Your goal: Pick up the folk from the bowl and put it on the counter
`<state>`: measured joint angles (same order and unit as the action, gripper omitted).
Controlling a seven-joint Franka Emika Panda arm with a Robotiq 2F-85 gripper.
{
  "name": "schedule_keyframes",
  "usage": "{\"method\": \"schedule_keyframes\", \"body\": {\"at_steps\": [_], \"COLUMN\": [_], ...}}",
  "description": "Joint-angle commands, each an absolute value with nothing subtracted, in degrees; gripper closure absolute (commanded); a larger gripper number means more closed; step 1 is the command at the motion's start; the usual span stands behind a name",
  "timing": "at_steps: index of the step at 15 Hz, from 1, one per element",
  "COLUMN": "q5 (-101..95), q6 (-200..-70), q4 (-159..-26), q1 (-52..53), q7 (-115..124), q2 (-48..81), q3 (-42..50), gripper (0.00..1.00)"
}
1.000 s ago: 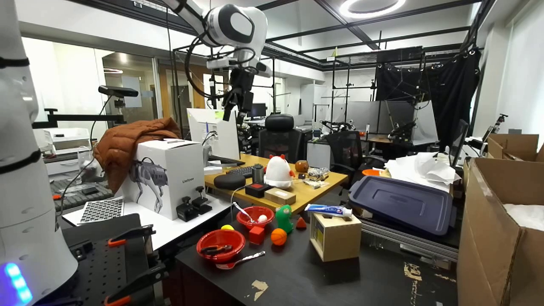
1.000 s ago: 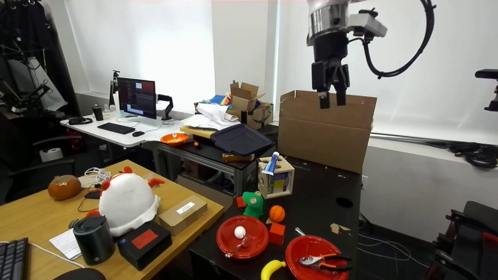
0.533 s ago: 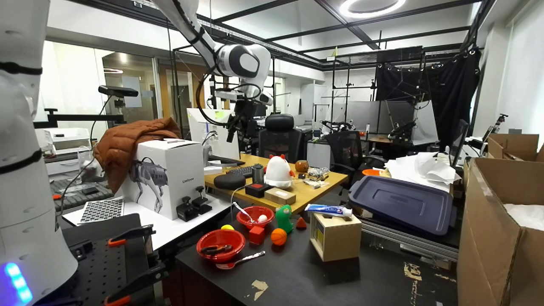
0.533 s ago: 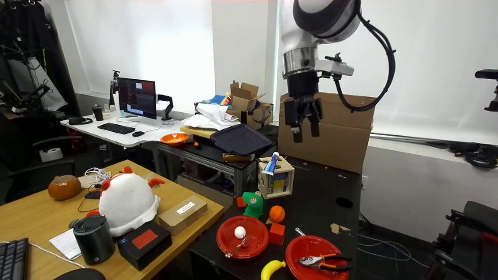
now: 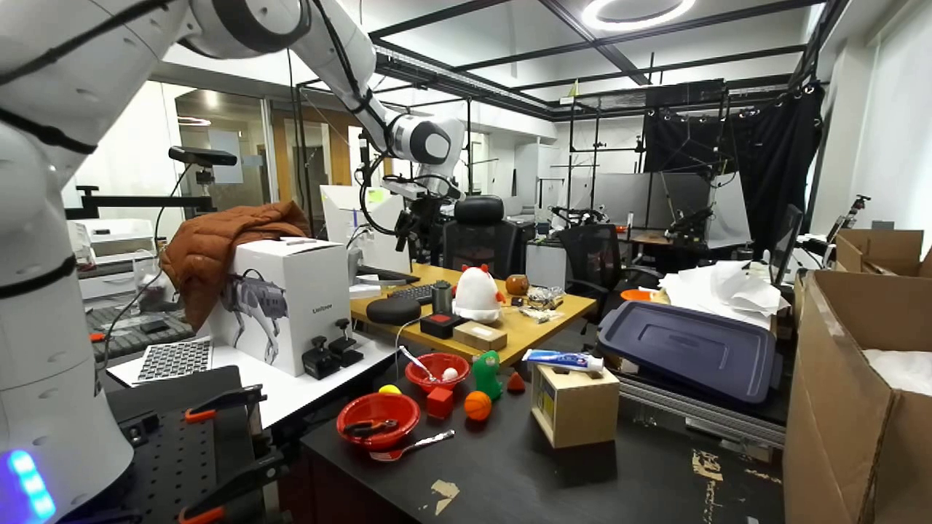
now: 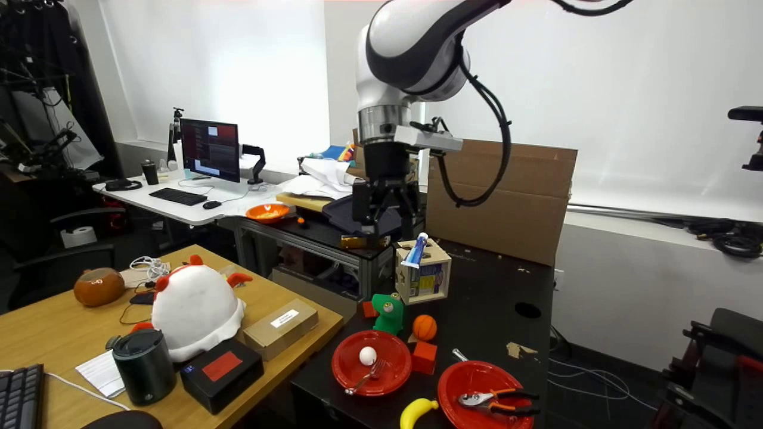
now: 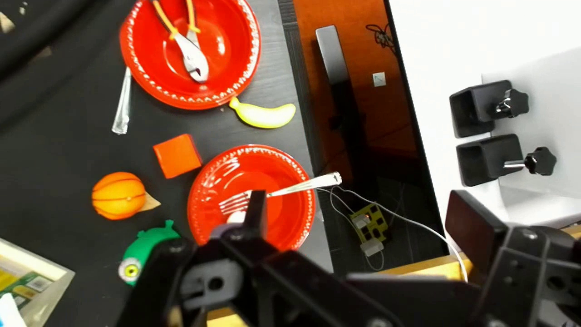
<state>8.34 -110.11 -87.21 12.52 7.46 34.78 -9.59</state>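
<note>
Ext. view, end effector (image 5: pixel 413 246): up in the air, well above table (image 5: pixel 524 480); spread hard to judge from here.
Ext. view, fork (image 5: pixel 417 363): lower than end effector & well apart; leans in red egg bowl (image 5: pixel 445 360), handle up over rim.
Ext. view, wooden box (image 5: pixel 586 411): on table, below & R of end effector in pic, w/ blue-white tube (image 5: pixel 561 359) on top.
Ext. view, fingers (image 6: pixel 408 225): two dark tips w/ gap btwn.
Ext. view, green toy (image 6: pixel 387 317): below end effector; orange ball (image 6: pixel 424 328) & red block (image 6: pixel 424 358) lower, slightly R.
Ext. view, egg (image 6: pixel 368 356): in egg bowl by fork tines, under end effector in pic.
Wrist view, end effector: spread wide, fingers well apart.
Wrist view, fork: tines inside egg bowl, handle out over rim, ahead of gap btwn fingers; pic-L fingertip overlaps bowl & part of egg.
Wrist view, pliers bowl (image 7: pixel 236 59): up & L of fingertips, pliers (image 7: pixel 194 56) inside; banana (image 7: pixel 264 115) just beside.
Wrist view, silver utensil (image 7: pixel 121 103): on table, up & L of end effector, part hidden by pliers bowl.
</note>
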Motion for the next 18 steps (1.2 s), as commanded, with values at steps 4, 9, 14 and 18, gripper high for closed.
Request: {"method": "schedule_keyframes", "body": {"at_steps": [4,9,14,18], "q5": [9.4,9.64,9.74,9.01], "q6": [-105.05,-104.38,-101.54,-99.63], "q4": [-66.08,-59.49,-53.97,-51.41], "q1": [18.48,20.62,20.97,21.77], "q7": [21.04,35.51,44.29,48.12], "q2": [50.7,56.63,61.71,64.9], "q3": [-8.67,-5.74,-5.73,-5.63], "gripper": [0.0,0.0,0.0,0.0]}}
